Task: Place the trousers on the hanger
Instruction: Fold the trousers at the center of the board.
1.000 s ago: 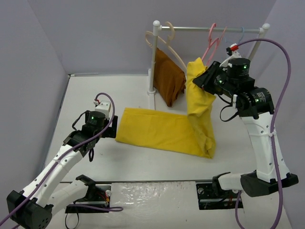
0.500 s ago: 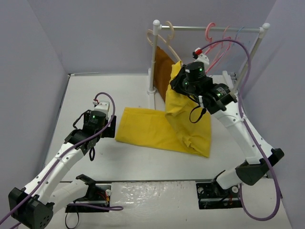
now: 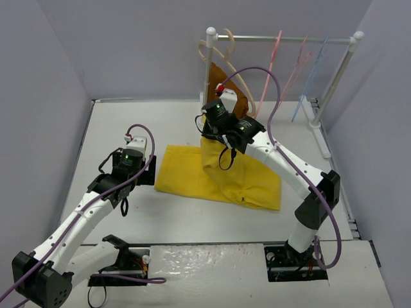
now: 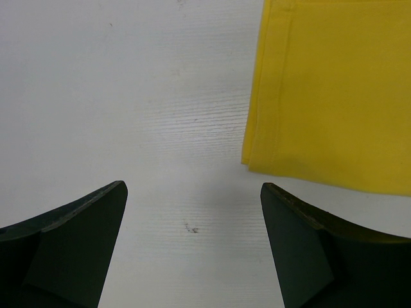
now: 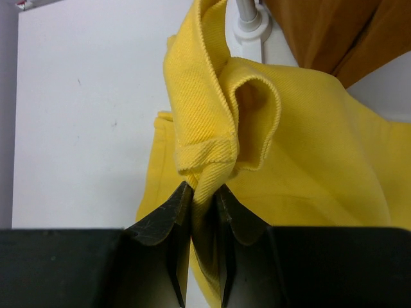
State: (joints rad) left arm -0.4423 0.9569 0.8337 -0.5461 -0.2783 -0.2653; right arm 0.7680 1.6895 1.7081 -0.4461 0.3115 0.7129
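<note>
Top view: the trousers [image 3: 192, 176] lie on the table [image 3: 128, 122], one part pulled up into a peak at the right gripper [image 3: 212, 136]. The left gripper [image 3: 149, 173] sits just beside their left edge. A pink hanger [image 3: 272, 64] hangs on the rail [image 3: 289, 39] behind, apart from the trousers; it is edge-on and hard to make out.

Left wrist: the left gripper [image 4: 192, 187] is spread wide over bare table, and a trouser corner [image 4: 334, 96] lies just beyond its right finger.

Right wrist: the right gripper [image 5: 204, 192] is pinched on a bunched fold of the trousers [image 5: 308, 141]. A brown cloth [image 5: 321, 32] hangs behind.
</note>
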